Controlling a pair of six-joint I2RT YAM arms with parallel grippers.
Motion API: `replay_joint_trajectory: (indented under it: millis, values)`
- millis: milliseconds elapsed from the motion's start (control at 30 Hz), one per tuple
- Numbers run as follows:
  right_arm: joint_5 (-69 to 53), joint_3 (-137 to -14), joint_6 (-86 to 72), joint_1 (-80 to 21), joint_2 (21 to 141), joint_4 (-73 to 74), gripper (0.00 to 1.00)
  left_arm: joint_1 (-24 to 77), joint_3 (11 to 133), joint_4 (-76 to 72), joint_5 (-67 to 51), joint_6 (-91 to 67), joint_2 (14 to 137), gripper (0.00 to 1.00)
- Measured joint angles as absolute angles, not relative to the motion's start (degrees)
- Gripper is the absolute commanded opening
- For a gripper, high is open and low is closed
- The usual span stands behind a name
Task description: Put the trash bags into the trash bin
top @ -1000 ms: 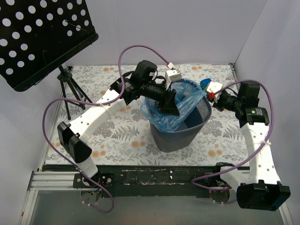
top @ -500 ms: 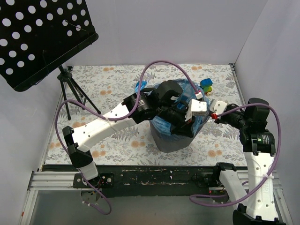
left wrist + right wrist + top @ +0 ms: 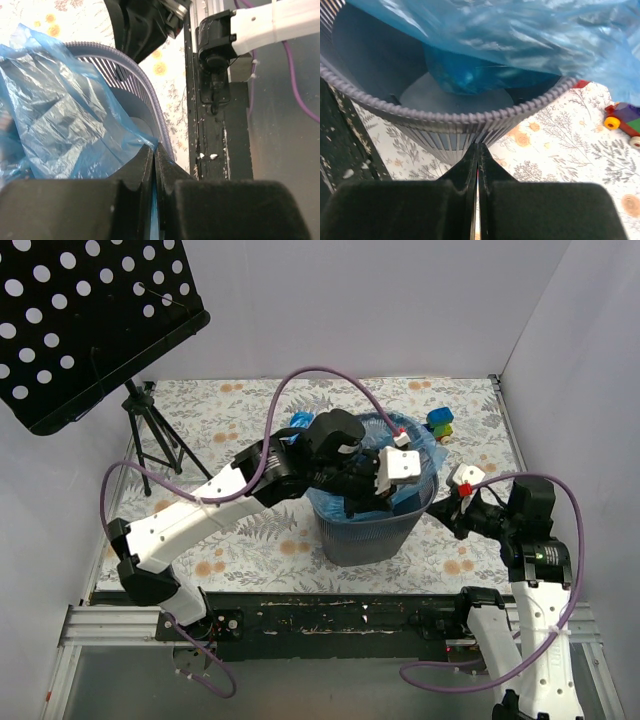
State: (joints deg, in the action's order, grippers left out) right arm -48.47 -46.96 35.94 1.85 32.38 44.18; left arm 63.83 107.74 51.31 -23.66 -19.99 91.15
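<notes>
The blue trash bag (image 3: pixel 418 450) lies in the wire-mesh trash bin (image 3: pixel 370 538) at mid-table, its film draped over the far rim. My left gripper (image 3: pixel 360 500) reaches over the bin's mouth and is shut on an edge of the bag. In the left wrist view the film (image 3: pixel 65 125) runs between the closed fingers (image 3: pixel 154 150), beside the bin's rim (image 3: pixel 145 100). My right gripper (image 3: pixel 440 513) is shut and empty, low by the bin's right side. Its wrist view shows closed tips (image 3: pixel 478 147) just short of the bin's outer wall (image 3: pixel 445 131), with the bag (image 3: pixel 510 35) inside.
A multicoloured toy-brick car (image 3: pixel 438 422) sits behind the bin on the right and shows in the right wrist view (image 3: pixel 622 117). A black perforated music stand (image 3: pixel 90 320) on a tripod (image 3: pixel 150 445) stands at the back left. White walls enclose the floral table.
My left arm moved slightly toward me over the bin's mouth with the bag. My right gripper drew back toward me, from the far right rim.
</notes>
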Motion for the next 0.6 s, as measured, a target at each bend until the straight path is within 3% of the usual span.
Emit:
replay_joint_trajectory:
  millis: [267, 600]
  values:
    - [-53.1, -45.5, 24.7, 1.8, 33.9, 37.7, 0.01, 63.8, 103.1, 53.9, -22.3, -16.0, 84.3, 0.05]
    - [-54.0, -37.5, 8.0, 0.6, 36.2, 23.0, 0.01, 64.1, 92.3, 52.3, -20.0, -9.3, 80.1, 0.0]
